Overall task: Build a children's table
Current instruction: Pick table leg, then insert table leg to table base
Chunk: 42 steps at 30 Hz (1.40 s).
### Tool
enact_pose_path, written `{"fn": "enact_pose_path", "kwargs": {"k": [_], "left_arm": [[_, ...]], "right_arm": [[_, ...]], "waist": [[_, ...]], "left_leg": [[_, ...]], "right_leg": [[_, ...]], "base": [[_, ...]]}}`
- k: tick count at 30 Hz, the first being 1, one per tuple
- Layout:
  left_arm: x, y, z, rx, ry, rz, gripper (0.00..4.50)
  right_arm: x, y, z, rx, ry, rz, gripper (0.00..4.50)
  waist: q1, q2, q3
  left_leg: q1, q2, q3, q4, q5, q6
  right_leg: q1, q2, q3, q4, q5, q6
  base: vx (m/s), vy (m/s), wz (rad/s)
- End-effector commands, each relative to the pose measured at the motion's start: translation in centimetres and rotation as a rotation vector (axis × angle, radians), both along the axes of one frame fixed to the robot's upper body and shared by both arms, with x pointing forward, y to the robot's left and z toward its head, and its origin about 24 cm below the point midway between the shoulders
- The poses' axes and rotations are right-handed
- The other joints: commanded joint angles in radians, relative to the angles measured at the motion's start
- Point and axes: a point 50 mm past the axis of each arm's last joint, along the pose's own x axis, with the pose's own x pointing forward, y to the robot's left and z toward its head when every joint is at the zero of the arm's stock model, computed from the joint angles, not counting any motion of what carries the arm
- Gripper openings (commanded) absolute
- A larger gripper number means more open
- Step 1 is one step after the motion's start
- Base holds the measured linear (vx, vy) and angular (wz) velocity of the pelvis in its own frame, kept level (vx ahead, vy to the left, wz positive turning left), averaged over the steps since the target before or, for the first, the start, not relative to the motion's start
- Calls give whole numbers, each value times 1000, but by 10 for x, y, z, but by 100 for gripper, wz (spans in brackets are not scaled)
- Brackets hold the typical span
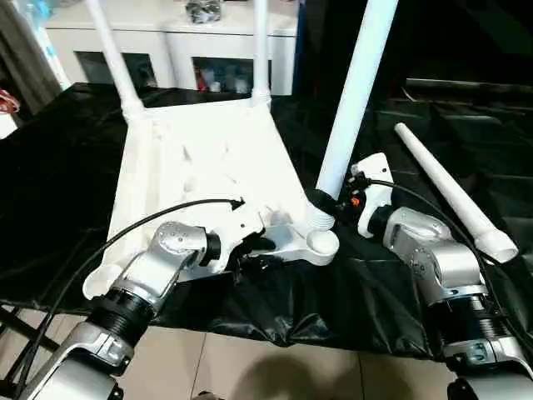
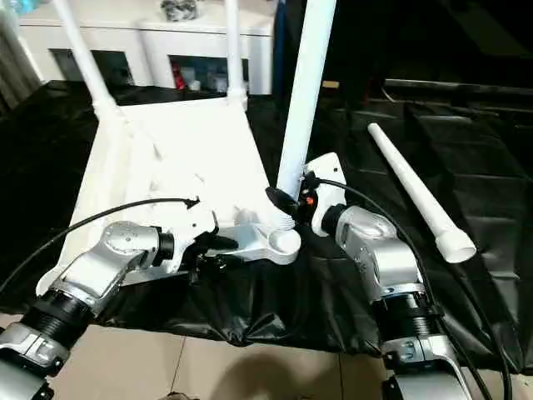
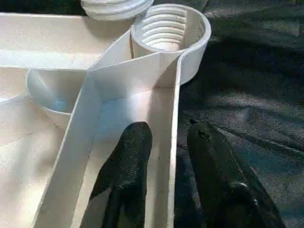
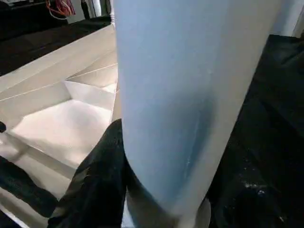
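Right gripper [image 1: 326, 202] holds the upright leg [image 1: 354, 100], jaws closed round its lower end; threaded tip sits just beside the near corner socket [image 1: 321, 242], seemingly not yet in it, long axis tilted slightly; left gripper [image 3: 164, 156] straddles the white tabletop [image 1: 208, 158] rim beside that socket, jaws narrow; spare leg [image 1: 454, 190] lies on black cloth [image 1: 350, 292], right.

Both my silver forearms reach forward and angle inward toward each other. My left gripper [image 3: 164, 156] points to the right with its two black fingers [image 3: 126, 161] set a narrow gap apart, one on each side of a thin wall. My right gripper [image 1: 326, 202] is turned inward at the wrist, its fingers [image 4: 97, 183] clamped around a tube, holding it upright.
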Motion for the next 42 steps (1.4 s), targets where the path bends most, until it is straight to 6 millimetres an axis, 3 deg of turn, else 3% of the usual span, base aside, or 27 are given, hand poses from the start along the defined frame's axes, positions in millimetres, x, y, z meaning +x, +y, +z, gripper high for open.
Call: {"fn": "enact_pose_path", "kwargs": {"k": [1,3,9,12,15,21,25,37,42], "left_arm": [[4,-2,4,14,-13,-18,127],[4,-1,3,12,-8,-22,111],[4,1,3,11,3,-24,55],[5,3,2,10,15,-23,48],[5,3,1,16,19,-25,8],[3,3,-4,40,35,-30,0],[3,-4,-2,1,54,-19,0],[11,-13,3,-22,33,28,0],[11,-11,4,-28,25,20,0]], "right_arm": [[-1,-2,8,11,-34,0,188],[-2,-2,8,11,-33,2,188],[-4,-2,8,11,-30,16,188],[-5,-3,8,10,-25,35,188],[-7,-4,8,12,-14,54,188],[-16,-10,6,16,34,117,188],[-20,-12,1,27,81,152,188],[-18,-15,-12,-9,125,133,188],[-16,-20,-16,-10,128,108,188]], "waist": [[1,2,-81],[1,7,-81],[1,7,-81],[1,8,-82],[1,6,-81],[1,5,-82],[2,4,-80],[0,3,-80],[1,6,-82]], "left_leg": [[20,30,-11,-68,-247,-2],[21,31,-12,-69,-256,-4],[21,31,-12,-69,-258,-4],[20,31,-12,-68,-251,0],[20,31,-12,-68,-255,2],[18,31,-12,-67,-248,10],[20,31,-11,-67,-261,11],[17,27,-12,-66,-259,19],[19,29,-12,-67,-264,19]], "right_leg": [[55,-60,44,-76,-246,-195],[54,-60,43,-76,-249,-196],[55,-60,44,-76,-249,-198],[55,-59,43,-75,-230,-204],[57,-60,43,-76,-233,-204],[60,-60,43,-76,-226,-207],[57,-61,42,-81,-274,-201],[55,-61,39,-90,-342,-171],[54,-61,39,-90,-330,-174]], "base": [[0,0,0],[0,0,0],[0,0,0],[0,0,0],[0,0,0],[0,0,0],[0,0,0],[0,0,0],[0,0,0]]}}
